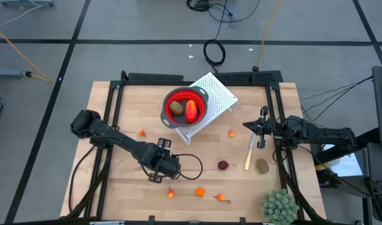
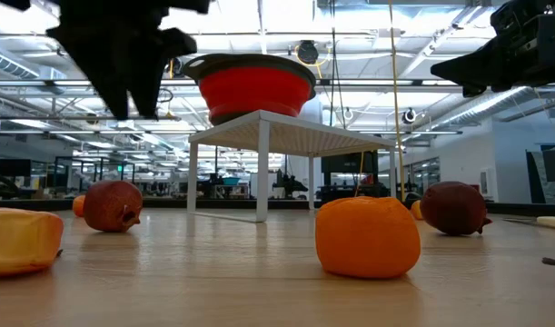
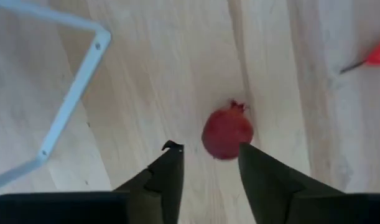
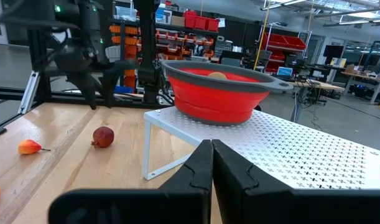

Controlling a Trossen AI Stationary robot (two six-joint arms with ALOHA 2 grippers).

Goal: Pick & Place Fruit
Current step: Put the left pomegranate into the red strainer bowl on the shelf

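A red bowl [image 1: 185, 107] sits on a white perforated stand [image 1: 217, 94] and holds an olive-brown oval [image 1: 176, 107] and a longer red-orange piece [image 1: 191, 111]. My left gripper [image 3: 208, 149] hovers open above a dark red ball [image 3: 227, 134], which lies on the table just ahead of its fingertips. In the high view the gripper [image 1: 160, 164] hides that ball. A second dark red ball [image 1: 223, 165] and an olive-brown oval [image 1: 262, 165] lie on the table farther right. My right gripper [image 4: 211, 149] is shut and waits near the right edge [image 1: 264, 128].
Tiny orange pieces lie scattered on the table [image 1: 141, 132] [image 1: 232, 133] [image 1: 170, 193] [image 1: 199, 192] [image 1: 221, 197]. A pale yellow stick [image 1: 249, 153] lies by the right gripper. A spiky green plant ball [image 1: 279, 205] sits at the near right corner. The stand's leg [image 3: 71, 106] is close to the left gripper.
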